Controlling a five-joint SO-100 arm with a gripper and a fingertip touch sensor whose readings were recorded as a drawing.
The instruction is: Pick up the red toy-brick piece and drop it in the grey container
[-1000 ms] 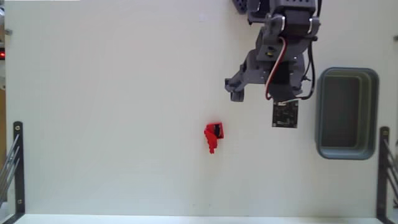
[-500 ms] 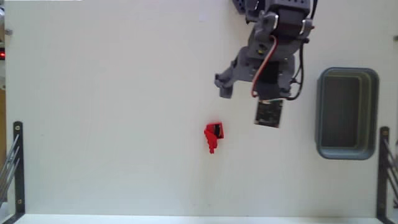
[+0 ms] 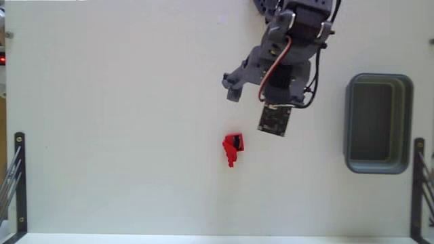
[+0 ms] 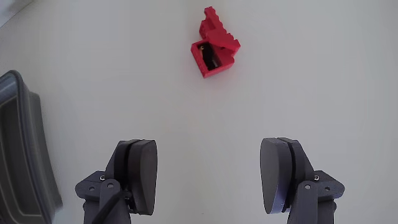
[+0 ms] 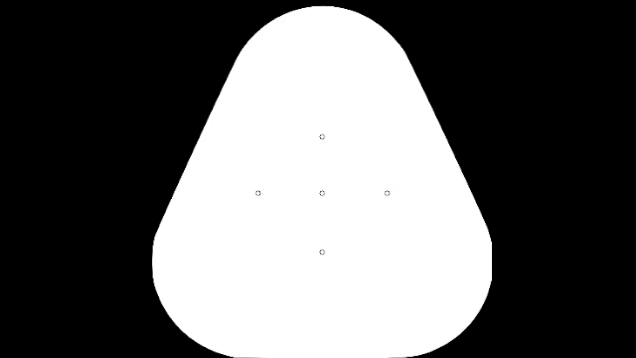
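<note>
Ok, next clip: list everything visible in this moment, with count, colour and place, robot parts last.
red toy-brick piece: one, bright red, lying on the table near the middle of the fixed view, ahead of the gripper in the wrist view.
grey container: one, dark grey, at the right edge of the fixed view, nothing seen inside it.
table: one, white, under everything.
black metal brackets: two, at the lower left and lower right edges of the fixed view.
arm: one, grey, reaching in from the top of the fixed view.
gripper: one, grey, open, holding nothing, above the table.
</note>
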